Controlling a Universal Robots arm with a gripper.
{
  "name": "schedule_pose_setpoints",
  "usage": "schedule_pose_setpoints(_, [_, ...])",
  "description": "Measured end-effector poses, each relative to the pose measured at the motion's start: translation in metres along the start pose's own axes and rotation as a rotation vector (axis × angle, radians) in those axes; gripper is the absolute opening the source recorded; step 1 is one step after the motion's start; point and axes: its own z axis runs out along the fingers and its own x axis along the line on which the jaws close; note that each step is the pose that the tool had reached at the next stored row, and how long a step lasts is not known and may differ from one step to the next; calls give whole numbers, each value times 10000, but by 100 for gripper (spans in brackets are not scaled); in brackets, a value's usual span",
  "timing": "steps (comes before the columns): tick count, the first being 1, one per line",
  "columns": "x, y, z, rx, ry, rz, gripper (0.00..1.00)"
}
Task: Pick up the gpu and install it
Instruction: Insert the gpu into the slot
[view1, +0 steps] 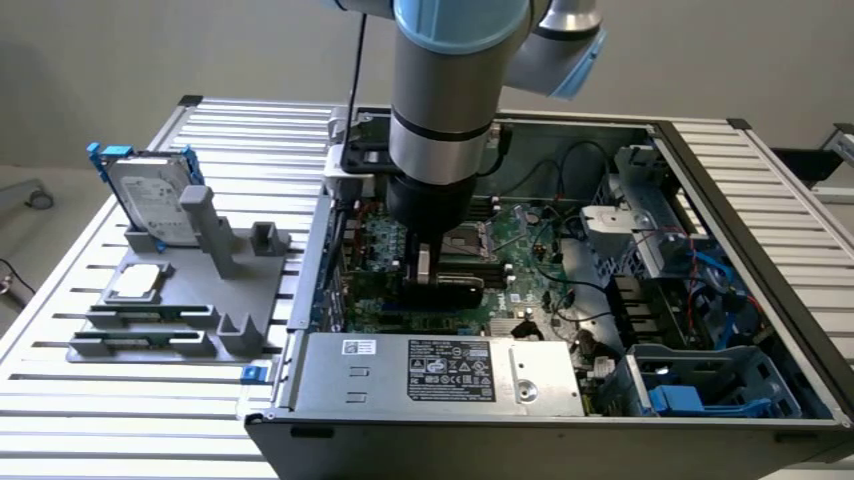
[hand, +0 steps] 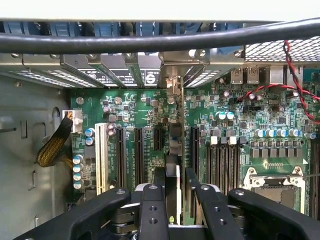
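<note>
- The gripper (hand: 176, 186) was low inside the computer case (view1: 747, 200), right over the motherboard (hand: 150, 107).
- It sat astride the gpu (hand: 172, 162). I could not tell if it was squeezing the card or was loose around it.
- The gpu stood on its thin edge, straight under the gripper, in among the long black slots (hand: 138, 155).
- In the exterior view its black cover (view1: 451, 293) showed just below the gripper (view1: 427, 265), down close to the board.
- The card's long side ran the same way as the slots. It pointed from the gripper toward the metal back wall (hand: 125, 70) of the case.
- I could not tell if it was pushed all the way into a slot.
- The slots on both sides of it were bare, so there was a little room there.
- The chip socket (hand: 272, 182) lay farther off to one side.
- A thick black cable (hand: 150, 42) ran across near the back wall — something to stay clear of.
- Well apart, at the exterior view's left, a hard drive (view1: 147, 190) stood on a grey stand (view1: 214, 270) outside the case.
</note>
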Motion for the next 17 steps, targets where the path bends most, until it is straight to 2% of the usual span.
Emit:
schedule_pose_setpoints(2, [-1,1,-9,-11,5,-3,41])
schedule_pose_setpoints(3, [-2,1,-14,-12,3,-4,41])
schedule_pose_setpoints(4, [-3,1,-23,-13,3,-5,47])
schedule_pose_setpoints(7, [-8,4,-70,-13,2,-5,47])
schedule_pose_setpoints(13, [-24,17,-222,-13,7,-4,47])
schedule_pose_setpoints(14, [-25,18,-236,-13,7,-4,45])
schedule_pose_setpoints(16, [-27,20,-268,-13,6,-3,32])
schedule_pose_setpoints(17, [-28,21,-281,-12,6,-3,32])
